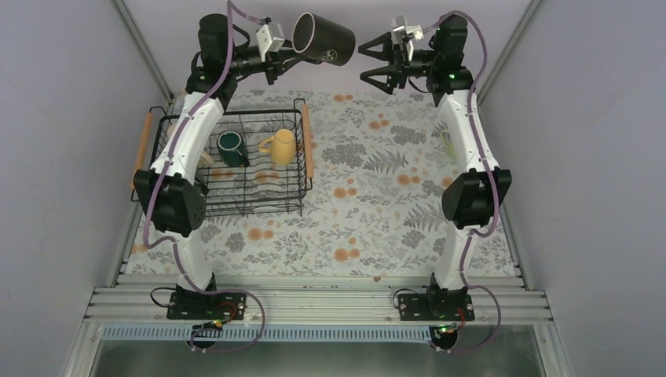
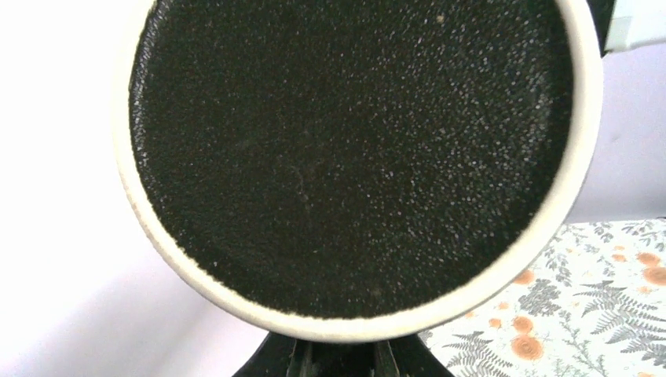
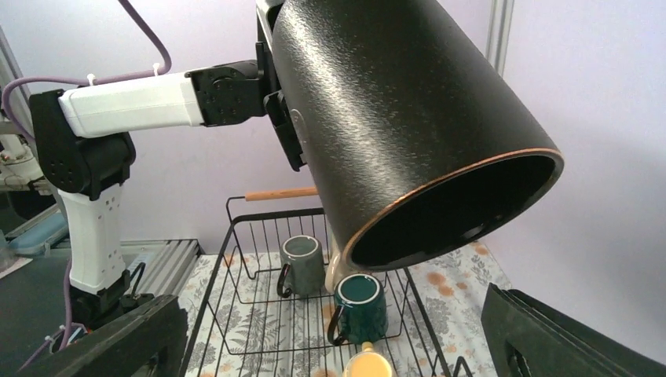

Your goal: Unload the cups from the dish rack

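Observation:
My left gripper (image 1: 284, 49) is shut on the black mug (image 1: 323, 38) and holds it tilted high above the table's far edge. The mug's base fills the left wrist view (image 2: 353, 157). My right gripper (image 1: 375, 60) is open and empty just right of the mug's mouth, and the mug looms close in the right wrist view (image 3: 408, 133) above the gripper's fingers (image 3: 102, 338). The dish rack (image 1: 236, 113) holds a dark teal mug (image 1: 232, 148) and a yellow mug (image 1: 280, 146). The right wrist view also shows the rack (image 3: 236, 259), a grey-green mug (image 3: 302, 265), the teal mug (image 3: 360, 306) and the yellow mug (image 3: 367, 365).
The rack's wooden handles (image 1: 307, 141) stand on its left and right sides. A cream mug (image 3: 336, 271) shows partly behind the black one. A pale green thing (image 1: 448, 145) sits on the floral mat (image 1: 377, 204) behind my right arm. Pale lavender walls close in on three sides.

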Controlling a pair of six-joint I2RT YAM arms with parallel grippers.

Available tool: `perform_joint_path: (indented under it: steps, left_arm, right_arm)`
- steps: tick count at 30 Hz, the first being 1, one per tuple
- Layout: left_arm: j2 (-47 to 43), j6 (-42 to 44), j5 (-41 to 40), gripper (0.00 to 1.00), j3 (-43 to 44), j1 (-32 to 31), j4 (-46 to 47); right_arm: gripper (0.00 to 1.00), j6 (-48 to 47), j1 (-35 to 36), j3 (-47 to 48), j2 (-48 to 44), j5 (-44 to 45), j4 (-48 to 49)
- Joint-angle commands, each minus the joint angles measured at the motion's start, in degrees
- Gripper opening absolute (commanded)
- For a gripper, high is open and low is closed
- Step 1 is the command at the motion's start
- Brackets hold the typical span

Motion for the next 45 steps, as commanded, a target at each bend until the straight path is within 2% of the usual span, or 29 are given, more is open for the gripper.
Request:
perform_joint_path:
  steps: [1, 4, 15, 19, 28, 32, 33, 35, 38, 43, 45]
  left_arm:
    - [0.02, -5.93, 5.35, 0.02, 0.21, -0.41, 11.80]
    - [0.96, -6.34, 5.36, 0.02, 0.50, -1.40, 12.60]
    - [6.69, -6.20, 6.66, 0.02, 4.70, -4.64, 11.83]
    - [8.55, -7.24, 7.83, 0.02, 6.51, -4.95, 12.25]
    - [8.53, -8.83, 10.10, 0.02, 6.56, -5.54, 13.11]
    - [7.96, -7.47, 10.74, 0.03, 5.81, -5.63, 11.57]
    - [7.84, -6.74, 10.78, 0.05, 5.72, -5.56, 10.63]
    - [7.36, -4.94, 10.19, 0.17, 5.88, -5.58, 8.05]
    - [6.45, 2.01, 8.82, 0.28, 6.90, -5.23, 0.04]
    - [3.88, 8.61, 6.66, 0.62, 7.40, -1.93, -8.11]
    - [1.89, 9.97, 5.01, 0.69, 6.43, -0.38, -8.65]
  right_arm:
    - [0.96, 8.95, 0.63, 2.25, 2.34, -2.80, 10.54]
    - [0.95, 13.18, 0.77, 2.42, 3.09, -3.14, 15.29]
    - [0.92, 17.23, 2.50, 0.99, 1.93, -5.19, 18.72]
    - [0.68, 18.91, 3.04, -1.52, 0.03, -5.52, 20.62]
    - [0.23, 20.53, 3.96, -3.06, -1.63, -4.56, 21.75]
    - [0.09, 20.64, 3.98, -3.28, -2.62, -4.14, 21.84]
    - [0.08, 20.58, 3.98, -3.43, -2.96, -4.15, 21.73]
    - [0.04, 18.76, 3.92, -3.75, -4.03, -3.91, 20.05]
    - [0.03, 13.60, 3.40, -4.18, -5.75, -2.24, 14.63]
    - [0.03, 0.80, 1.23, 1.51, -5.34, 6.01, -4.04]
    - [0.03, -5.85, 0.43, 6.79, -3.22, 12.85, -13.56]
